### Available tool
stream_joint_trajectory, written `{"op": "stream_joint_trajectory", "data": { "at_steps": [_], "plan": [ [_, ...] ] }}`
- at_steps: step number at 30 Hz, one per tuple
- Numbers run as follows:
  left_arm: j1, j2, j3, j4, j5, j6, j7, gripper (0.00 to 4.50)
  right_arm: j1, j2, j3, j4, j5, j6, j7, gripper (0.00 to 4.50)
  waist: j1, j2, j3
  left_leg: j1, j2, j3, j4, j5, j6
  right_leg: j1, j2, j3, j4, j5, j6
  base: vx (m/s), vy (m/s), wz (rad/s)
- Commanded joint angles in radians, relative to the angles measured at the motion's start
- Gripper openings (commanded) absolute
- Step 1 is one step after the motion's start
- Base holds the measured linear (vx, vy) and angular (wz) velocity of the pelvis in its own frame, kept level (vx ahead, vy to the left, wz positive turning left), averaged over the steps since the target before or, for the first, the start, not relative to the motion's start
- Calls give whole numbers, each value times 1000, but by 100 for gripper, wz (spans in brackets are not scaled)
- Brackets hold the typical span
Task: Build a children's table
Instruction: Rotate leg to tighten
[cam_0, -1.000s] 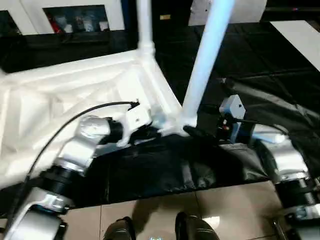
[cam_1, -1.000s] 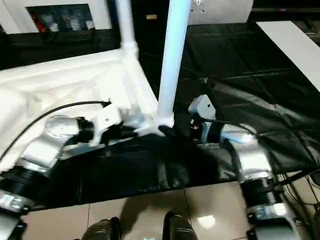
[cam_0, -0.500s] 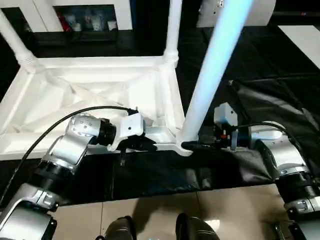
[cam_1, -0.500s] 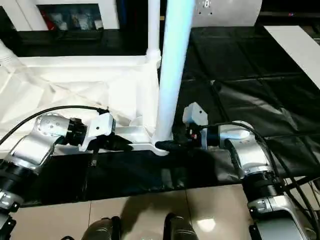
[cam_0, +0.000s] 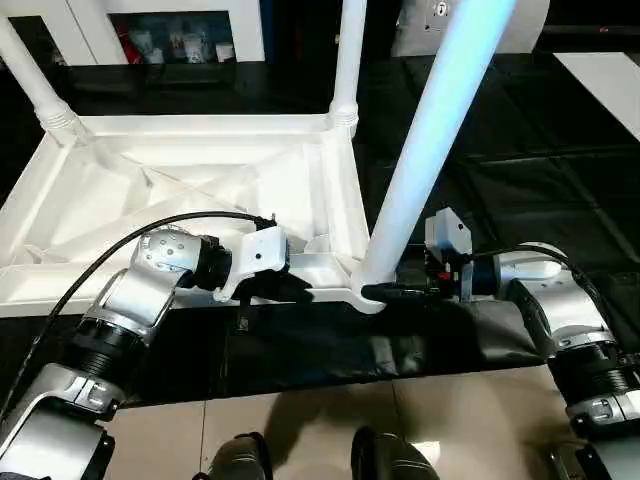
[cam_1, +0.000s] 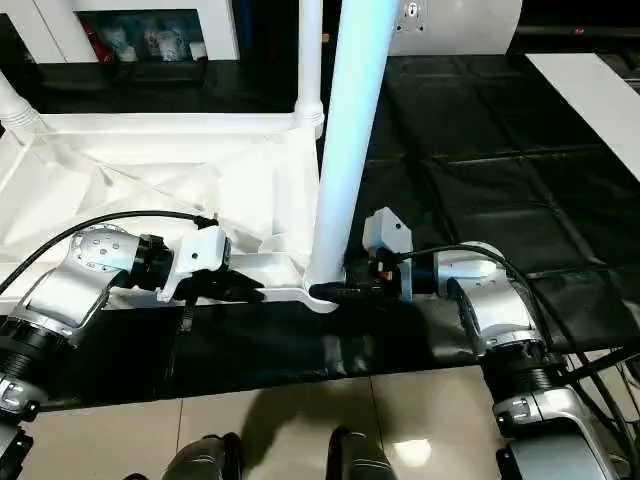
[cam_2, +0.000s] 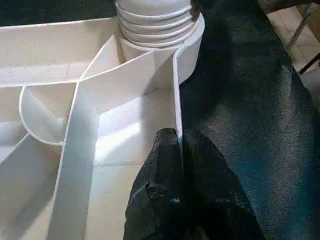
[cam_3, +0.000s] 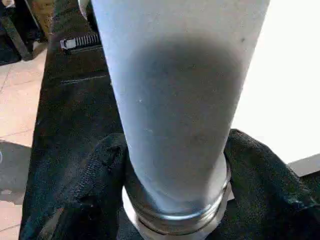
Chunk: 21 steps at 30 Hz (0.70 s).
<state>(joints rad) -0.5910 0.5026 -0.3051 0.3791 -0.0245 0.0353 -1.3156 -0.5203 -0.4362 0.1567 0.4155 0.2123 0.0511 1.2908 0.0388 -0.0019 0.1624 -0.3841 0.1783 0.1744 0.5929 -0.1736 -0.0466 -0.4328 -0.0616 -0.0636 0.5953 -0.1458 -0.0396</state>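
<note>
Right gripper (cam_0: 385, 292) sat at the base of the near leg (cam_0: 430, 130), one black finger (cam_3: 80, 200) on each side of the tube, just above the threaded collar; whether the pads pressed the tube or merely flanked it could not be told; left gripper (cam_2: 172, 150) was clenched on the thin rim wall (cam_2: 176, 100) of the children's table (cam_0: 190, 180), close beside the same corner.

Item, position: table top lay upside down on the black mat (cam_0: 520, 170), ribbed underside up; near leg stood in the near right corner socket (cam_0: 368, 290), leaning slightly; two further legs stood in far sockets, one at far right (cam_0: 346, 60), one at far left (cam_0: 35, 85).

Step in hand, judged: seating or screwing the near leg into its socket, left claw bracing the top against turning.

Next move, judged: a firm closing on the tube, then a twist about the leg's axis with the leg kept square to the socket; the brace on the rim should hold.

Risk, judged: cross-threading if the lean is not corrected.
</note>
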Motion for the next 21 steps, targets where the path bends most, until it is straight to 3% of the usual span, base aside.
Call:
{"op": "stream_joint_trajectory", "data": {
  "at_steps": [1, 4, 6, 7, 8, 10, 12, 14, 16, 21],
  "plan": [
    [1, -13, -22, -22, -7, 13, -8, 0, 23, 14, 13, -19, 9, 29, -9, 264, 1, -7, -104, 13, 48, -7, -58, -91, 121, 72, -77, 53, -56, -209, -252, 0, 0, 0],
    [5, -42, 4, -49, 5, 101, 96, 0, 57, 56, -7, -51, 14, 97, -114, 264, 1, -6, -103, 15, 51, -8, -60, -93, 117, 70, -77, 53, -55, -203, -260, 0, 0, 0],
    [5, -45, 6, -51, 10, 111, 113, 0, 61, 63, -10, -54, 12, 110, -133, 264, -1, -8, -102, 15, 47, -9, -61, -120, 100, 71, -78, 51, -62, -254, -249, 0, 0, 0],
    [6, -73, 24, -70, 9, 160, 171, 0, 77, 102, -22, -64, -3, 100, -216, 264, -4, -9, -97, 17, 47, -10, -63, -154, 76, 67, -80, 51, -73, -329, -221, 0, 0, 0],
    [8, -100, 39, -91, 8, 209, 225, 0, 86, 143, -35, -65, -23, 102, -311, 263, -5, -5, -96, 20, 47, -10, -63, -161, 66, 64, -81, 52, -74, -351, -216, 0, 0, 0],
    [13, -163, 67, -134, 5, 301, 329, 0, 105, 226, -54, -80, -42, 99, -458, 259, -12, -8, -95, 9, 44, -16, -68, -164, 37, 71, -81, 47, -76, -394, -188, 0, 0, 0],
    [12, -215, 82, -155, 11, 354, 406, 0, 106, 292, -66, -85, -49, 117, -564, 258, -15, -3, -95, 15, 44, -16, -67, -181, 35, 64, -80, 47, -81, -406, -182, 0, 0, 0],
    [6, -273, 92, -169, 28, 400, 493, 0, 98, 368, -82, -87, -45, 145, -670, 258, -24, -8, -94, 16, 38, -15, -65, -201, 36, 61, -78, 48, -88, -427, -173, 0, 0, 0],
    [-12, -342, 105, -168, 58, 443, 609, 0, 78, 443, -102, -70, -59, 169, -798, 257, -31, -4, -94, 14, 38, -15, -65, -190, 41, 60, -76, 48, -89, -419, -168, 0, 0, 0],
    [-43, -446, 123, -173, 105, 496, 790, 0, 40, 532, -127, -21, -114, 186, -1007, 256, -31, -3, -98, 11, 33, -12, -63, -163, 59, 60, -70, 47, -85, -357, -160, 0, 0, 0]
  ]
}}
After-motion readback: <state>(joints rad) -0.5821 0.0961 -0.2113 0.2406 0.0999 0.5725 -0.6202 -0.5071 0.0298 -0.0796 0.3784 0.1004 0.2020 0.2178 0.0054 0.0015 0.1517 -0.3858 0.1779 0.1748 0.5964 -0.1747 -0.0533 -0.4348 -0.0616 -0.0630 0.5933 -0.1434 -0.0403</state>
